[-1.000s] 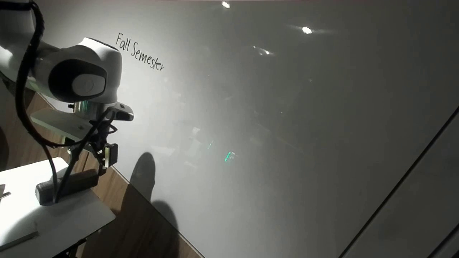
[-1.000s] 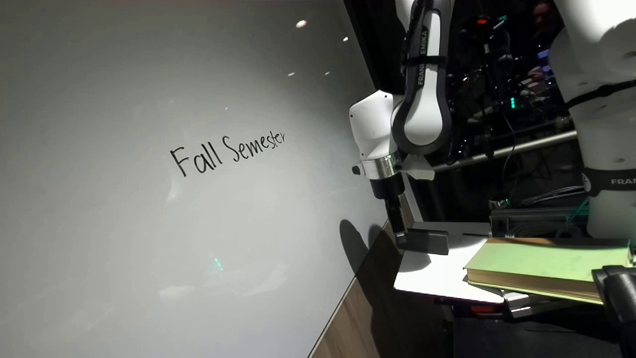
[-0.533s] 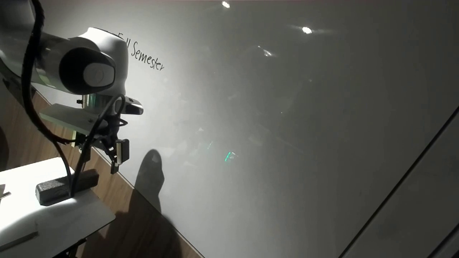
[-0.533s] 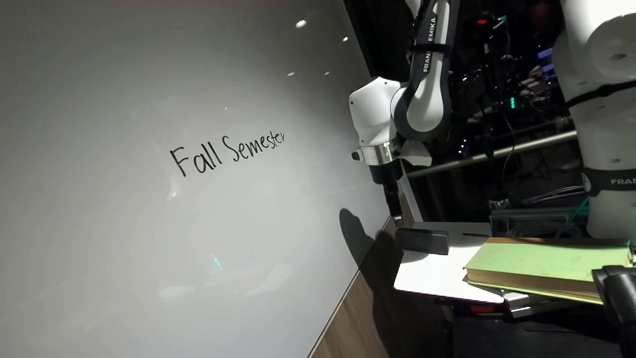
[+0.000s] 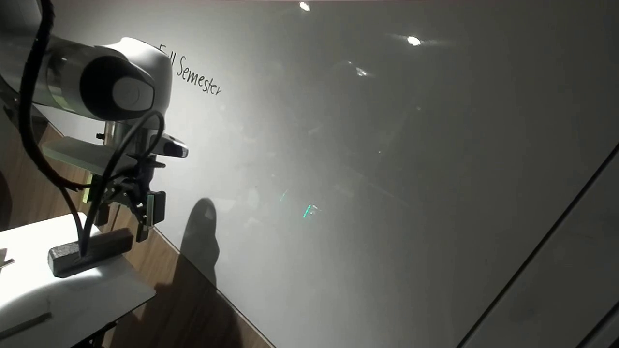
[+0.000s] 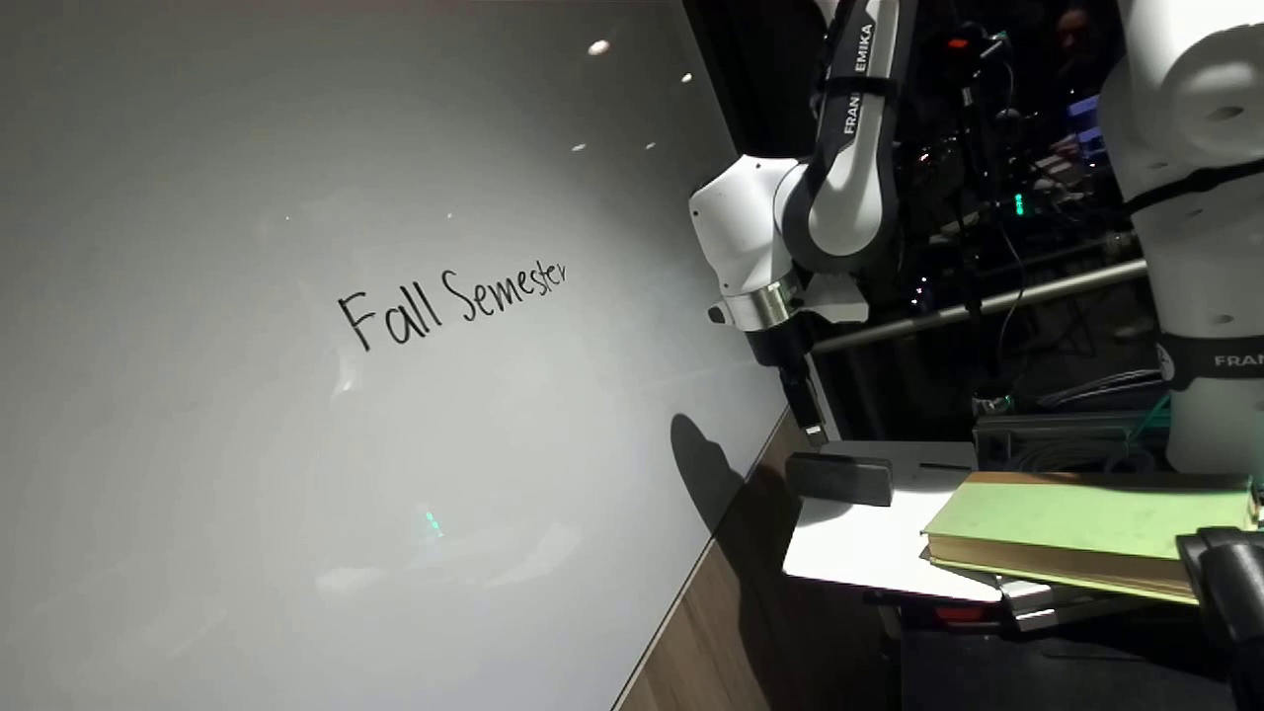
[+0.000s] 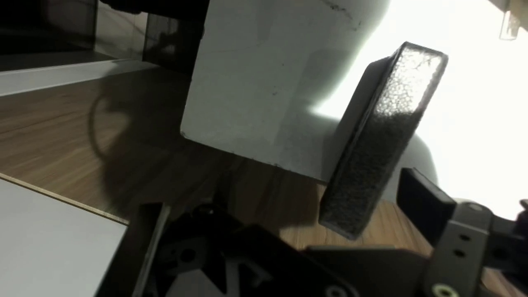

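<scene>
- The gripper (image 5: 122,224): jaws wide apart, empty, near the dark block (image 7: 381,142).
- Likely light, slightly soft, hardly slippery; best pinched mid-length across its left and right long sides.

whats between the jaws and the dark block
In the wrist view, no object shows between the jaws and the dark block; in an exterior view, a black cable crosses in front of the block.

One block (image 7: 381,142), one book (image 6: 1086,518), one arm (image 6: 847,212) appear.
</scene>
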Available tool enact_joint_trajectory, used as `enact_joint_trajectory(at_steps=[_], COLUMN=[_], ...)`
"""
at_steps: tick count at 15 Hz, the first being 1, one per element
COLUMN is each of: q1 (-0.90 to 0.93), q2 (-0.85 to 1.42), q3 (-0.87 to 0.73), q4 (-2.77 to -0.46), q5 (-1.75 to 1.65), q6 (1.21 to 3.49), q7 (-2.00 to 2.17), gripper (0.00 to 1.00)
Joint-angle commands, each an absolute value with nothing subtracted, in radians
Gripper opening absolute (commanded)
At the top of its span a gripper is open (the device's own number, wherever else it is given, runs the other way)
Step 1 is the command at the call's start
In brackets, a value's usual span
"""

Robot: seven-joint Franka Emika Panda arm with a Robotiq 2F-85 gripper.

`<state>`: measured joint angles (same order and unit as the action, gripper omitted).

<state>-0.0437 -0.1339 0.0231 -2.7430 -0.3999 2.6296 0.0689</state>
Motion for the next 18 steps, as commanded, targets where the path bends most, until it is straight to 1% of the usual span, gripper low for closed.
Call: enact_joint_trajectory(at_steps=[1,4,10,15,18], q1=[-0.049,-0.063,-0.114,-0.138,-0.146], q2=[-0.122,-0.101,-0.051,0.008,0.042], q3=[0.025,0.021,-0.014,-0.067,-0.072], q4=[-2.743,-2.744,-2.744,-2.746,-2.747], q5=[-0.431,-0.482,-0.687,-0.887,-0.979], q6=[2.659,2.690,2.769,2.839,2.863], q7=[0.060,0.069,0.117,0.216,0.300], gripper=[1.00,1.00,1.00,1.00,1.00])
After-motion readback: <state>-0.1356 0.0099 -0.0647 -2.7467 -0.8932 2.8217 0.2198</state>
